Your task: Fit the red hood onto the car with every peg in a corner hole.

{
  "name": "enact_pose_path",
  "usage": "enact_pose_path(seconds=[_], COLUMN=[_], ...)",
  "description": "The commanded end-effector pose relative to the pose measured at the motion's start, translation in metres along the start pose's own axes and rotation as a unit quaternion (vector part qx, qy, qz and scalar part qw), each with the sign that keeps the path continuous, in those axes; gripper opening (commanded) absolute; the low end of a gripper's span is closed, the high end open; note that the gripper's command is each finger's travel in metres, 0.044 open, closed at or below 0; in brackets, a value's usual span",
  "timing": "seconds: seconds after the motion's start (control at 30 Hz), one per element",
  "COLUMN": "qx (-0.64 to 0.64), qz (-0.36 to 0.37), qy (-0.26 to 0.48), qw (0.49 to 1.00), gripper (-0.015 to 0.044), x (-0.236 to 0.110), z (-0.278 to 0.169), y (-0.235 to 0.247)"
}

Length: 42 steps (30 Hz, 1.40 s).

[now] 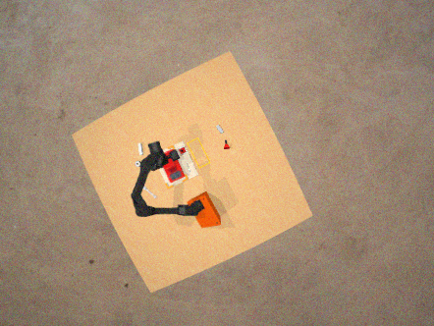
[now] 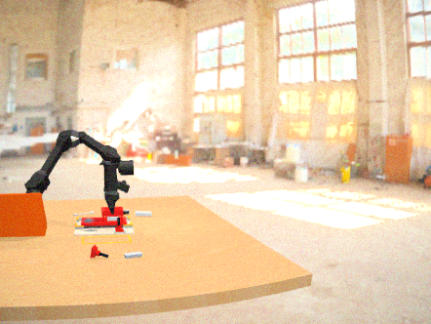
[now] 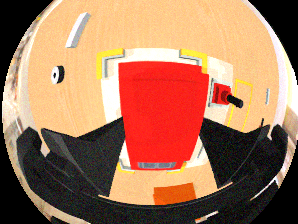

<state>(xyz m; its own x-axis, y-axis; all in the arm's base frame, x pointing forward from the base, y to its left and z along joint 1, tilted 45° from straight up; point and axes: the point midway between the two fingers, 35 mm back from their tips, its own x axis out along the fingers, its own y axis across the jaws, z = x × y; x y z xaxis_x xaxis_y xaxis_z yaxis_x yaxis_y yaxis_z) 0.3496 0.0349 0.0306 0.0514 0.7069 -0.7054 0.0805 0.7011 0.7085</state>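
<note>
While the jaws stay out of clear sight, they seem shut on the red hood [image 3: 160, 112], which sits low over the car [image 2: 99, 222] on the desk [image 1: 255, 196], at 9 o'clock from the small red toy [image 1: 226, 144]. The hood looks light, stiff and smooth, so I think holding its two flat sides is best.

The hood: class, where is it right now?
In the exterior view the hood is in the gripper, low over the car, left of the table's middle.
</note>
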Motion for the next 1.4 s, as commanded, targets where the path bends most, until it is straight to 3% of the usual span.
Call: enact_pose_path(seconds=[0.0,1.37], qx=[0.004,0.004], qz=[0.002,0.003], qy=[0.001,0.001], qw=[1.0,1.0], gripper=[0.0,0.0], x=[0.001,0.017], z=[-0.001,0.0], y=[-0.001,-0.001])
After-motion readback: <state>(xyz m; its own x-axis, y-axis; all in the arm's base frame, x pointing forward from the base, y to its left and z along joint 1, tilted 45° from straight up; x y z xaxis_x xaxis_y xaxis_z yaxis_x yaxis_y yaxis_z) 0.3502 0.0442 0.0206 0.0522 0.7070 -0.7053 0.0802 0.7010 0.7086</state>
